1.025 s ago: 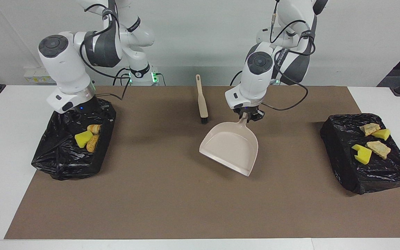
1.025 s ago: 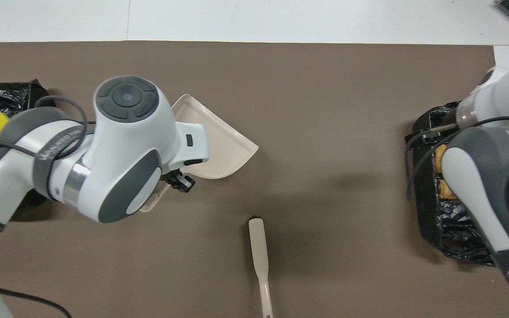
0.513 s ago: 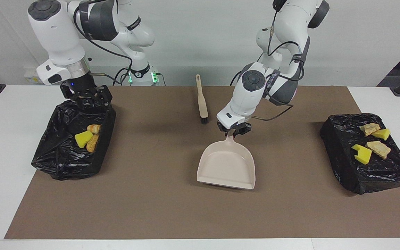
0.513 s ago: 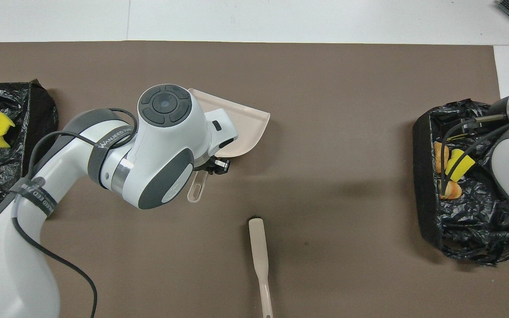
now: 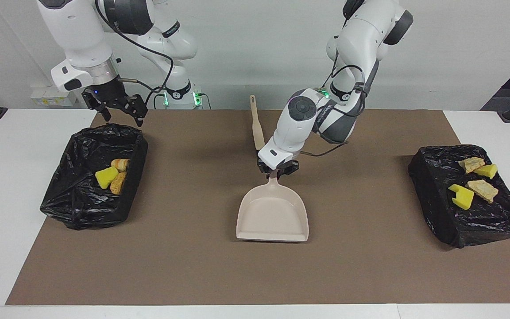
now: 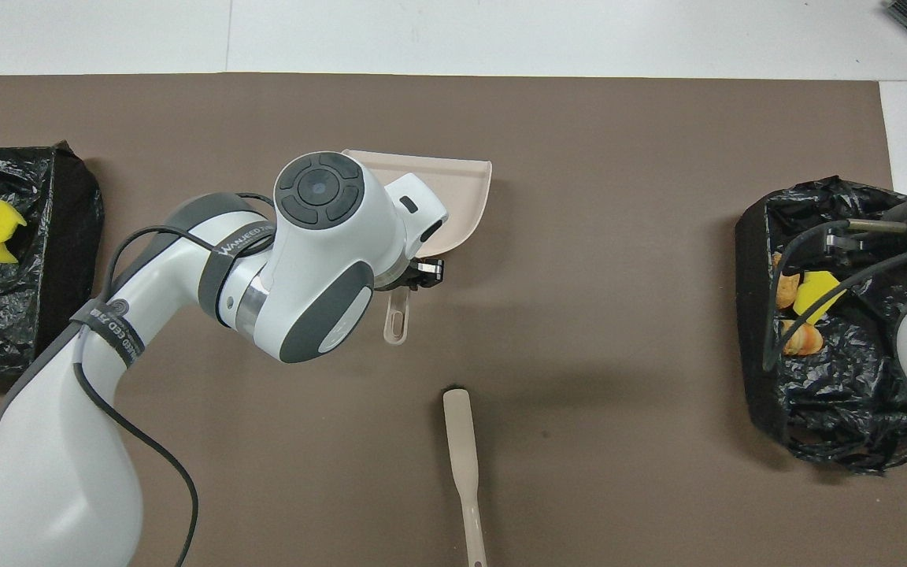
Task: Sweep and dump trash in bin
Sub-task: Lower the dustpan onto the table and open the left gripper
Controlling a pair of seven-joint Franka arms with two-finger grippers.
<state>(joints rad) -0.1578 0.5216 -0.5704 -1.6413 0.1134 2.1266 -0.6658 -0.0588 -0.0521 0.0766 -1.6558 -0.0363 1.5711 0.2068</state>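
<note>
from across the table: seven scraps of trash, light, soft and squashy by the look, easiest pinched across the middle, three (image 5: 114, 174) in the black bin bag (image 5: 69, 195) at the right arm's end and four (image 5: 474, 181) on the black bag (image 5: 481, 217) at the left arm's end; left gripper (image 5: 277, 173) clamped on the handle of the beige dustpan (image 5: 272, 215) held above mid-mat, right gripper (image 5: 120, 110) spread wide over the rim of its bag, brush (image 5: 257, 128) nearer the robots, nothing in the way. from above: same dustpan (image 6: 461, 185) half hidden under the left arm, brush (image 6: 463, 465) apart from it, yellow piece (image 6: 812, 290) deep in the bag (image 6: 831, 409) under the right arm.
</note>
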